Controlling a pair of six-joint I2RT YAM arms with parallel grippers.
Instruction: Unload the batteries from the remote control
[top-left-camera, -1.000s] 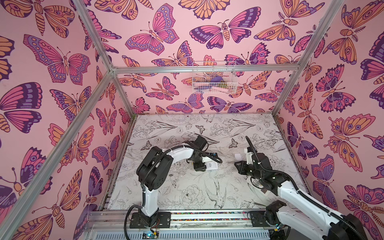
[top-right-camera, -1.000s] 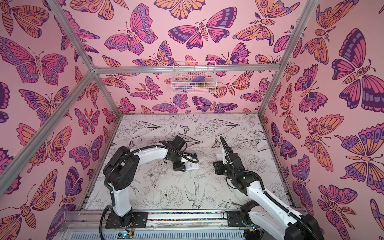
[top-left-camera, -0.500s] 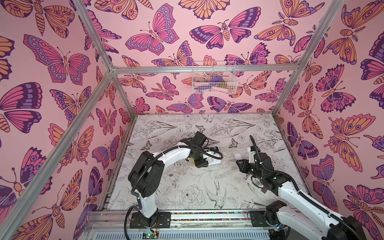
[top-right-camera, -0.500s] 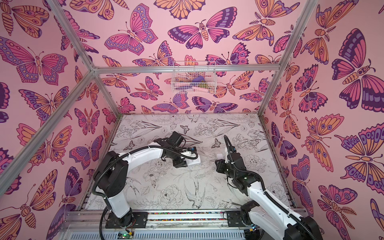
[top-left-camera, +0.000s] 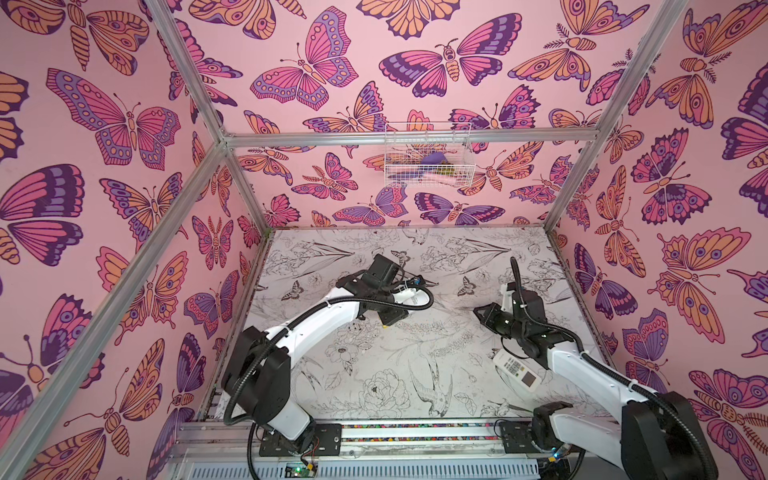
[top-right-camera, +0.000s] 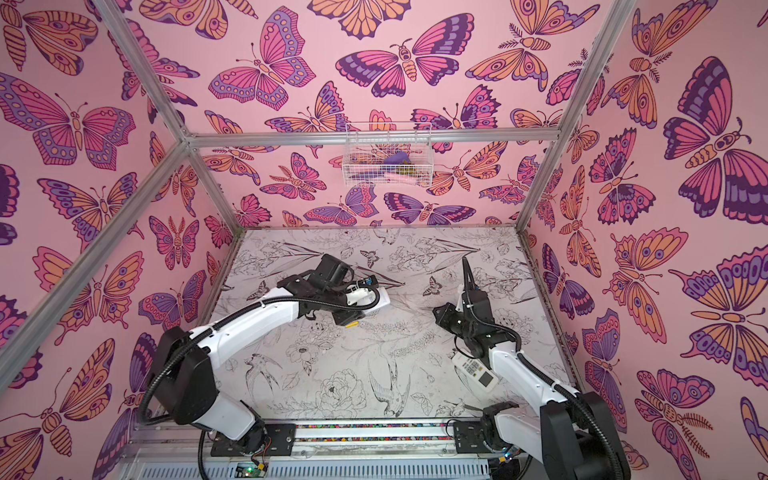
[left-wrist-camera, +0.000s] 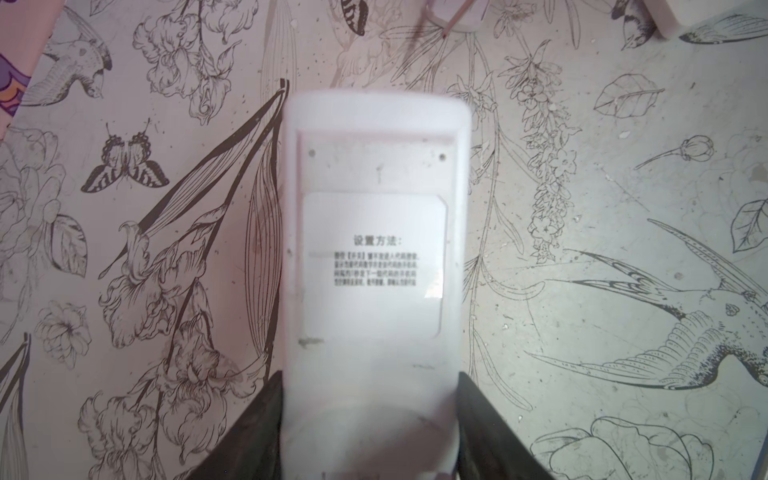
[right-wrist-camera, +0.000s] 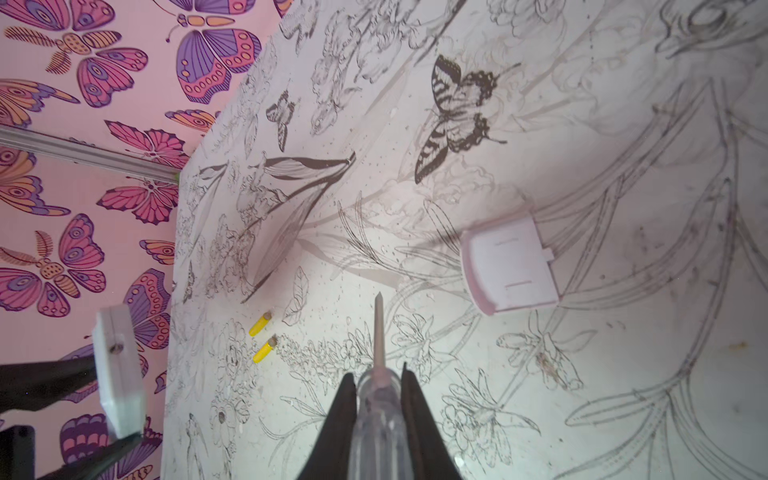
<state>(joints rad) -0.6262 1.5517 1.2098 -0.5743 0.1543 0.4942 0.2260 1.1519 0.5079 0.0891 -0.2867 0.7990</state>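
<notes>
Jaws of the left gripper (left-wrist-camera: 370, 386) clamp the sides of a white remote control (left-wrist-camera: 374, 249), its labelled back toward the wrist camera, above the table (left-wrist-camera: 623, 208). The right gripper (right-wrist-camera: 377, 386) pinches a clear-handled screwdriver (right-wrist-camera: 376, 419). Two yellow batteries (right-wrist-camera: 260, 325) lie side by side on the table, well apart from a white battery cover (right-wrist-camera: 511, 266).

On the table, yellow batteries (right-wrist-camera: 261, 325) and white cover (right-wrist-camera: 511, 266) lie apart
</notes>
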